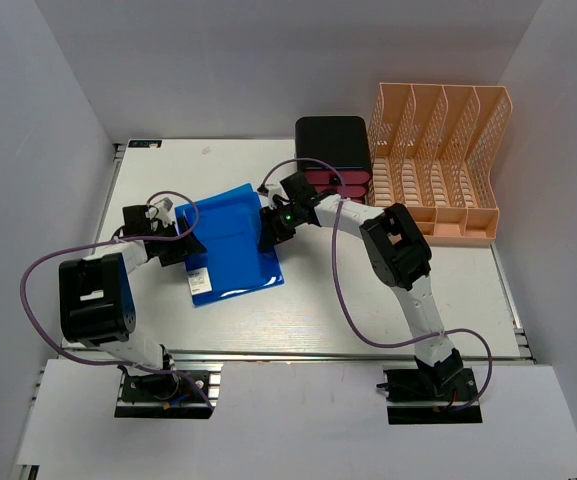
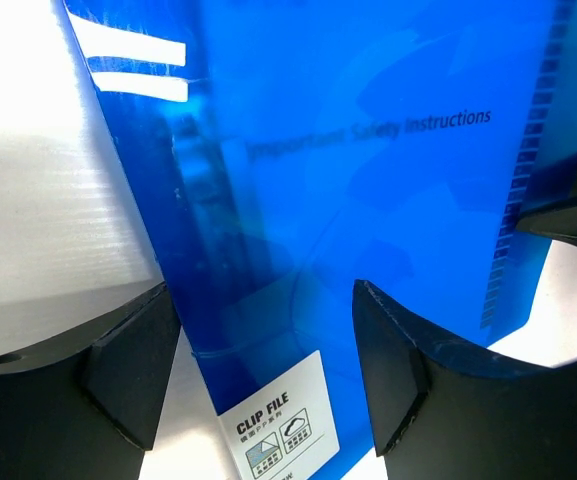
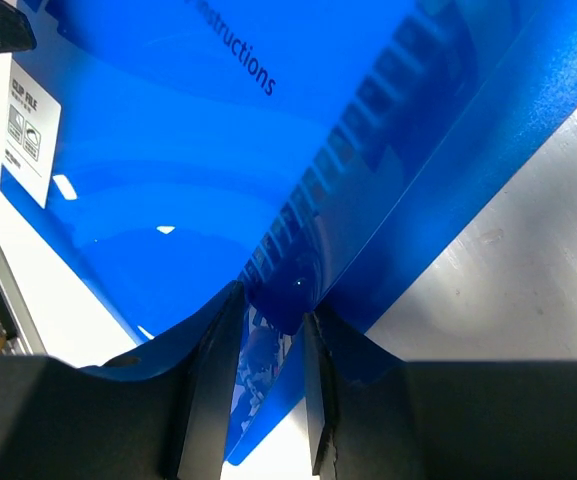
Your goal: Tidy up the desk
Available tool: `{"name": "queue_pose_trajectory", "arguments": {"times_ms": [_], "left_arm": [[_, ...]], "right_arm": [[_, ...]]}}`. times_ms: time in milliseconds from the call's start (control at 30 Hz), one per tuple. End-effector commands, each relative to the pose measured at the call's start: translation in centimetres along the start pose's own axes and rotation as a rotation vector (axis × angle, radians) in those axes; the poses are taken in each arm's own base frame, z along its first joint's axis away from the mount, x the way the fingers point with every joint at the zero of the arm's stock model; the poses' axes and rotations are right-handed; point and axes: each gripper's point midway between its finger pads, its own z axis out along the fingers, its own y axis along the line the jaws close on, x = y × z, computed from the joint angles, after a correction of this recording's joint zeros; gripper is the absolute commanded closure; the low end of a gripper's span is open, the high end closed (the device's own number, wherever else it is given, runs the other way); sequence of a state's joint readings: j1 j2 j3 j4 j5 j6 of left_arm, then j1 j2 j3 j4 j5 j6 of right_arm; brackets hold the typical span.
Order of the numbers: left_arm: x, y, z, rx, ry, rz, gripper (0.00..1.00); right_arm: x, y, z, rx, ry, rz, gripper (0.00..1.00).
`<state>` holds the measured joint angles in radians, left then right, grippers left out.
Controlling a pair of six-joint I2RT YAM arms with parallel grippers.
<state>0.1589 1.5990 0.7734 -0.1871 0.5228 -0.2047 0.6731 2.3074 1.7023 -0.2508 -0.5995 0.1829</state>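
A blue clip-file folder (image 1: 230, 240) lies near the middle of the white desk (image 1: 368, 300), its right side lifted and curved. My left gripper (image 1: 186, 245) is at the folder's left edge. In the left wrist view this gripper (image 2: 268, 340) stands open and wide, with the folder (image 2: 368, 150) and its white label (image 2: 278, 425) running between the fingers. My right gripper (image 1: 268, 238) is at the folder's right edge. Seen from the right wrist, this gripper (image 3: 268, 310) stands narrow, closing on the ribbed spine of the folder (image 3: 168, 180), above the desk (image 3: 528, 250).
A peach lattice file rack (image 1: 438, 165) stands at the back right. Next to it is a black box on dark red ones (image 1: 333, 150). A metal rail (image 1: 318, 355) runs along the desk's near edge. Grey walls close in on both sides.
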Motion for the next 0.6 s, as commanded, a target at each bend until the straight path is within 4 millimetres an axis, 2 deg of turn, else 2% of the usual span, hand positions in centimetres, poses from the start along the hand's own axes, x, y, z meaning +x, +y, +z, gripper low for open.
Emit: {"name": "queue_pose_trajectory", "arguments": {"times_ms": [0, 400, 567], "left_arm": [[7.3, -6.4, 0.6, 0.299, 0.265, -0.053, 0.22], [6.7, -7.7, 0.0, 0.378, 0.235, -0.026, 0.23], [7.2, -8.0, 0.0, 0.393, 0.244, -0.030, 0.23]], "right_arm": [[4.4, 2.4, 4.3, -0.056, 0.109, -0.083, 0.65], [4.9, 2.6, 4.5, -0.065, 0.121, -0.074, 0.68], [4.7, 2.9, 4.7, -0.075, 0.121, -0.064, 0.69]]}}
